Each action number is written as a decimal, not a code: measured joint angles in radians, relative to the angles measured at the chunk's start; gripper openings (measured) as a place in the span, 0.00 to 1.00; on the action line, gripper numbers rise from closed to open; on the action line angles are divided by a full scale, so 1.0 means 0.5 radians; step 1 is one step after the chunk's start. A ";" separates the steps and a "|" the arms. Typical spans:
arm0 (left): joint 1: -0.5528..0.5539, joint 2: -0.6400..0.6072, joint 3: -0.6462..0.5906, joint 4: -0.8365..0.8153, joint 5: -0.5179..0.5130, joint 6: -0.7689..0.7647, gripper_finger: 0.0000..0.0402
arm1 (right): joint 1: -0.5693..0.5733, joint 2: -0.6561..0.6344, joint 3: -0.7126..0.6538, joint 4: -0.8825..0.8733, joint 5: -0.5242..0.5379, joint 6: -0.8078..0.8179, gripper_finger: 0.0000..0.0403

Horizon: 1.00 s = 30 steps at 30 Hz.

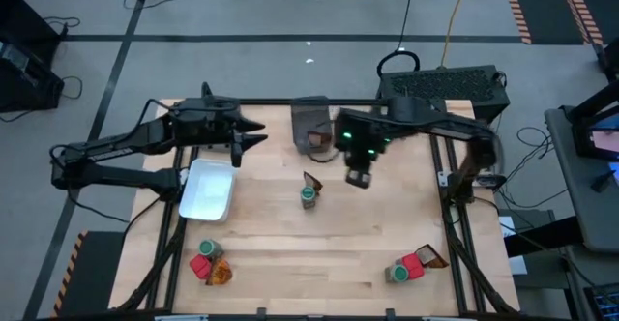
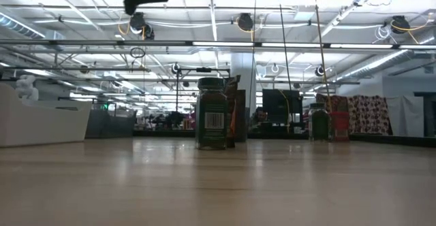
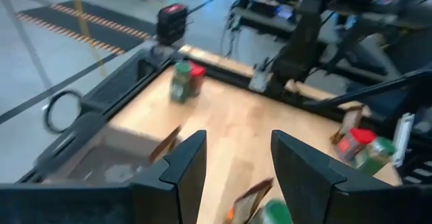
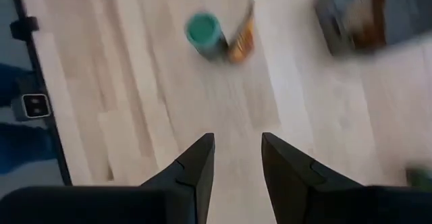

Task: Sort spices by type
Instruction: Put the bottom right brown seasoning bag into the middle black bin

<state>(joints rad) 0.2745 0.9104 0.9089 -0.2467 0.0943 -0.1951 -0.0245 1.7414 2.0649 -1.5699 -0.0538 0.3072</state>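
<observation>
Two dark grippers hang above the pale wooden table (image 1: 319,253), both with fingers parted and nothing between them. The right gripper (image 1: 359,178) is high above the table, away from the central green-lidded round jar (image 1: 309,195), on the side of the table's right edge; in its own wrist view its fingers (image 4: 196,163) stand apart over bare wood. The left gripper (image 1: 253,133) hovers well away from that jar, toward the far left corner, beyond and to the right of the white rectangular tray (image 1: 208,189); its fingers (image 3: 185,163) show an open gap.

The central jar stands upright, long axis vertical, lid up. In the low view its label (image 2: 214,120) carries a barcode facing the camera; no words can be read. A brown-orange packet (image 1: 313,180) stands on edge touching it on the far side. Beyond both lies a dark grey bin (image 1: 311,128) with a packet inside.

Near the table's front left corner from the jar, a red blocky container (image 1: 202,266), a green-lidded jar (image 1: 207,249) and an orange packet (image 1: 220,274) cluster together; toward the front right sit another jar (image 1: 397,274), a red container (image 1: 414,266) and a packet (image 1: 432,256).

Around it: grey floor, cables, striped tape, ceiling strip lights.
</observation>
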 joint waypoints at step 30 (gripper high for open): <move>-0.022 0.798 0.000 0.561 0.502 -0.002 0.43 | 1.251 -0.904 -1.591 0.452 -0.356 1.731 0.58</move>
<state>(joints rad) 0.2635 1.3092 0.9089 0.0337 0.3454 -0.1963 0.6010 1.2892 1.2696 -1.3440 -0.2317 1.1728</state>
